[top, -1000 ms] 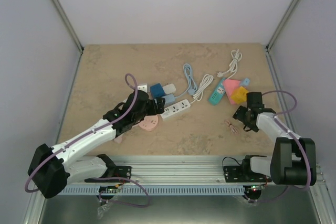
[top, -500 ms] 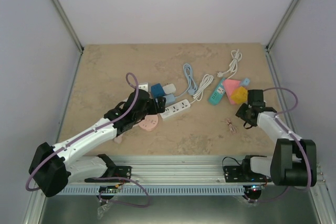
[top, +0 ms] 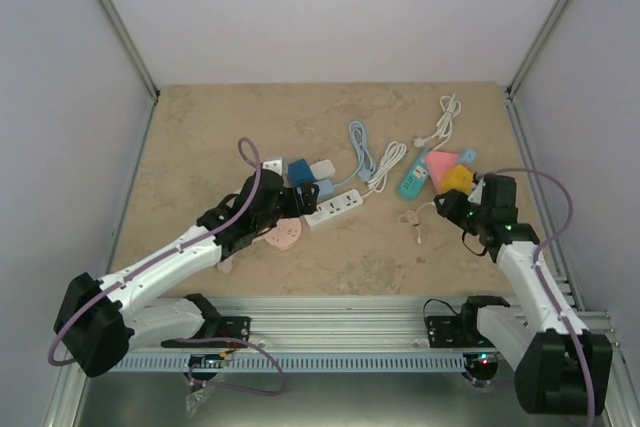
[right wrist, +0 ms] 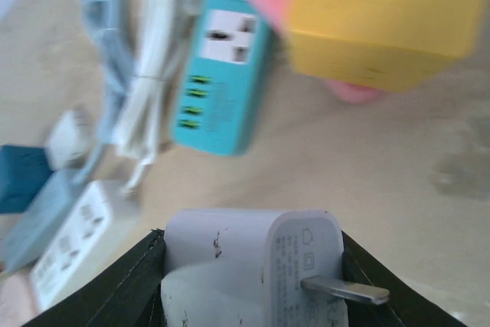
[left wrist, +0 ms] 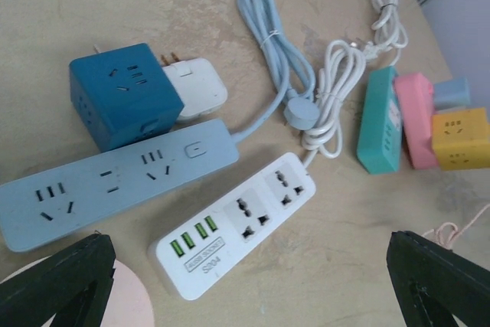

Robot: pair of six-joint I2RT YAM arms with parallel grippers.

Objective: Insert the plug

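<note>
The plug [right wrist: 256, 262] is a white adapter block, off the table [top: 200, 127] and pinched between the fingers of the right gripper [top: 461, 210]. The fingers press on its two flanks, which leaves the prong [right wrist: 344, 290] face bare. That looks deliberate: the metal has to stay free to enter a socket. Only one prong shows clearly in the wrist view, and it points sideways across the frame, not down. A thin pink cable [top: 412, 219] lies on the table just left of the gripper; whether it joins the plug I cannot tell.

Nearest ahead of the plug are the yellow cube [right wrist: 375, 17] and the teal strip [right wrist: 218, 74], the strip's sockets facing up.

Further left, the left gripper [top: 287, 205] hangs over the other cluster with its fingers spread wide and nothing between them. Below it lie the white strip [left wrist: 241, 223], the pale blue strip [left wrist: 115, 181] a little apart alongside, and the dark blue cube [left wrist: 122, 93] behind. My guess is that it waits there to pin a strip down, so it will not slide when the plug is pushed in.
</note>
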